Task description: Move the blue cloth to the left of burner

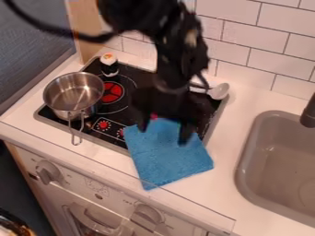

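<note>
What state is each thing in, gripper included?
Gripper: open, over the blue cloth's upper part
Blue cloth: spread out, partly on stove, partly on counter
Pot: upright, lidless
Shaker: upright
Burner: red-centred; cannot tell if hot
Spoon: lying down

the black widowx 250 robot arm (181,50) came in from the top edge, its wrist (169,85) hanging down near the center. the black two-finger gripper (164,132) pointed downward, its fingers (186,132) spread apart. a black cable (55,31) curved from the upper left toward the arm.
</note>
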Controlling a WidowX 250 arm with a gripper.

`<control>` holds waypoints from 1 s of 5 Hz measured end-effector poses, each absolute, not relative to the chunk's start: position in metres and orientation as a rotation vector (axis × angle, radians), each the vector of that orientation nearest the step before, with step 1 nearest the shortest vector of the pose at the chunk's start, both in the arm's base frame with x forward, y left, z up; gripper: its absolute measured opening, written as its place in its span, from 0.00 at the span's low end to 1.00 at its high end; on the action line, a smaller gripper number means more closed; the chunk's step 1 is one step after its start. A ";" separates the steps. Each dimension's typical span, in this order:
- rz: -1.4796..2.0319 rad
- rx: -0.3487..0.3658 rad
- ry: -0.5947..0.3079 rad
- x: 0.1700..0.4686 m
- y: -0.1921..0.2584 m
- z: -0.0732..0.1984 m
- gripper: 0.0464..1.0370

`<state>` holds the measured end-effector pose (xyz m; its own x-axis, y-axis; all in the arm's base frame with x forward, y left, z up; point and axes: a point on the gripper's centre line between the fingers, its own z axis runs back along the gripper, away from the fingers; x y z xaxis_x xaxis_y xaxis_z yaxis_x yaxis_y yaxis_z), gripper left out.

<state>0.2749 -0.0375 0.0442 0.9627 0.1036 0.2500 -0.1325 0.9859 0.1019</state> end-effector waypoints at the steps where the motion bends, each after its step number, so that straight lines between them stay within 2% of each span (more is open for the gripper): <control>1: 0.142 0.067 -0.276 0.271 -0.040 0.034 0.96; 2: 0.173 0.038 -0.291 0.275 -0.036 0.027 0.96; 4: 0.212 -0.015 -0.267 0.280 -0.029 0.012 0.96; 5: 0.227 -0.022 -0.262 0.283 -0.023 0.010 0.96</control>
